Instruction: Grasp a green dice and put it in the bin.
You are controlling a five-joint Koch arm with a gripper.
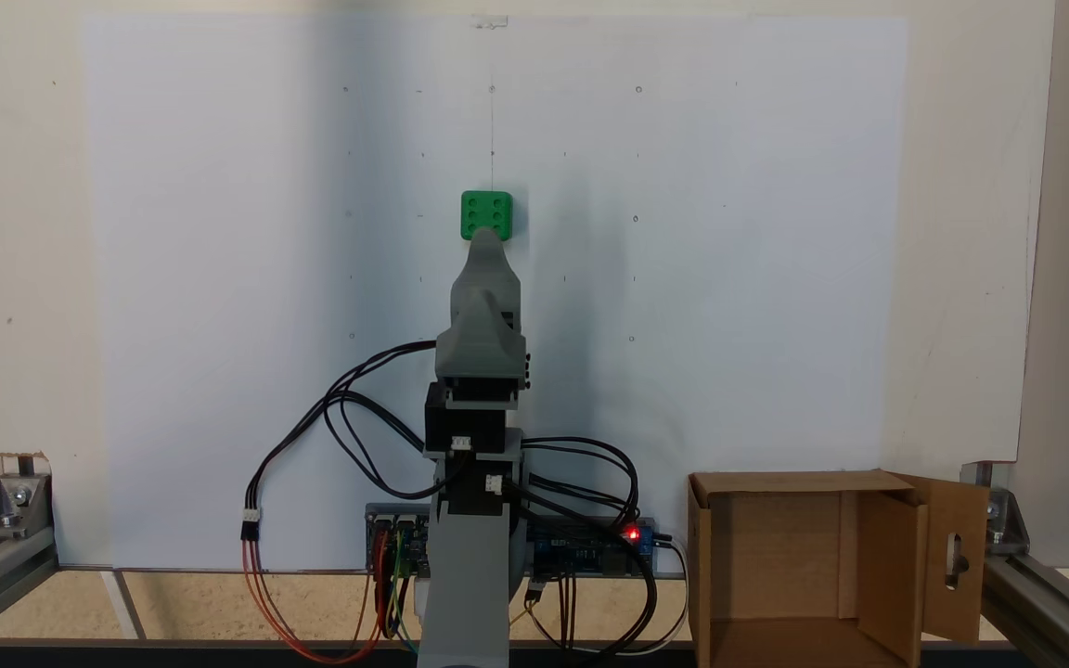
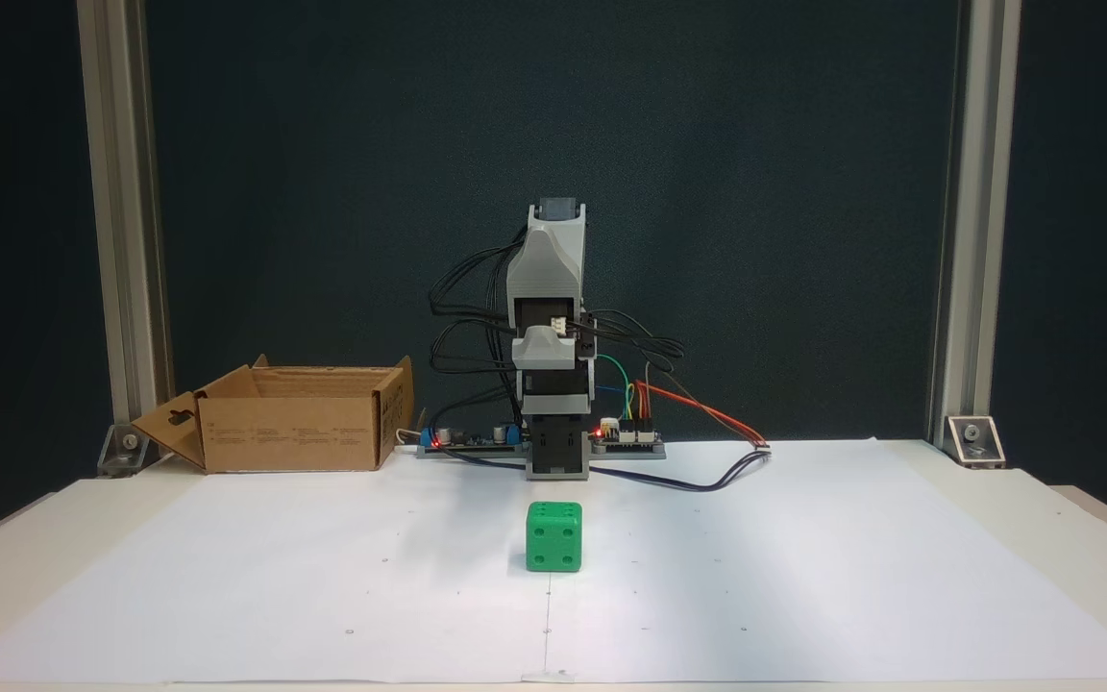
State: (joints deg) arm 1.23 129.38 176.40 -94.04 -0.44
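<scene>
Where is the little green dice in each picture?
A fixed view from above: the small bright green plastic dice lies upper centre, just past the grey arm's tip.
A fixed view from the front: it sits lower centre on white paper.
Shared landmark: the brown cardboard box.

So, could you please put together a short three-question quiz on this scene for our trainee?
1. True or false: the green dice already lies inside the bin.
2. What does the dice rest on? A) white paper B) cardboard C) bare wood
3. In a fixed view, how many pips does the dice's top face show?

Key: 1 false; 2 A; 3 six.
</scene>
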